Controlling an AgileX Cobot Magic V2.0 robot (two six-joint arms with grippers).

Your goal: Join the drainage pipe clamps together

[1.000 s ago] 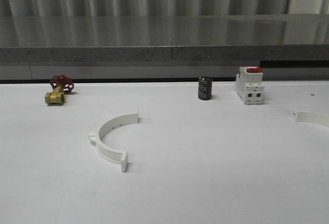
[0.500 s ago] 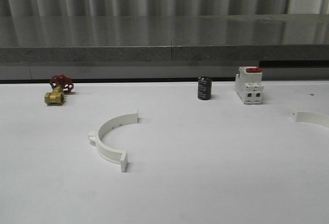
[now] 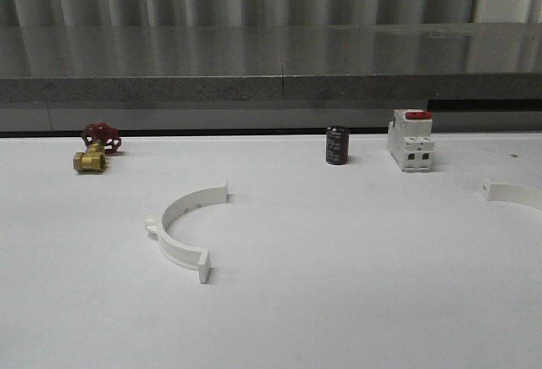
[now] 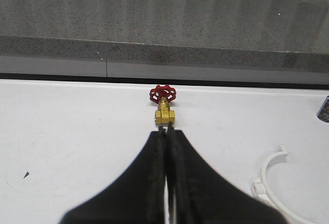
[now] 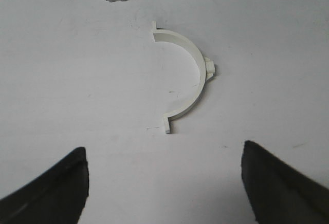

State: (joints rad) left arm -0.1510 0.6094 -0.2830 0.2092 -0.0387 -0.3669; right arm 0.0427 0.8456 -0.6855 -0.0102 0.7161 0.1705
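One drainage pipe clamp (image 3: 178,252), a white half-ring with flat end flanges and a small outer tab, lies left of centre on the white table (image 3: 339,284). This clamp (image 4: 263,172) also appears at the edge of the left wrist view. A second clamp (image 3: 512,192) lies at the far right, cut by the frame edge. In the right wrist view this clamp (image 5: 191,53) lies just beyond my right gripper (image 5: 162,151), which is open, above the table and holding nothing. My left gripper (image 4: 165,127) is shut and empty, pointing at the brass valve.
Along the back of the table stand a brass valve with a red handwheel (image 3: 95,149), a black cylinder (image 3: 337,145) and a white breaker with a red switch (image 3: 411,140). A grey stone ledge (image 3: 271,90) runs behind them.
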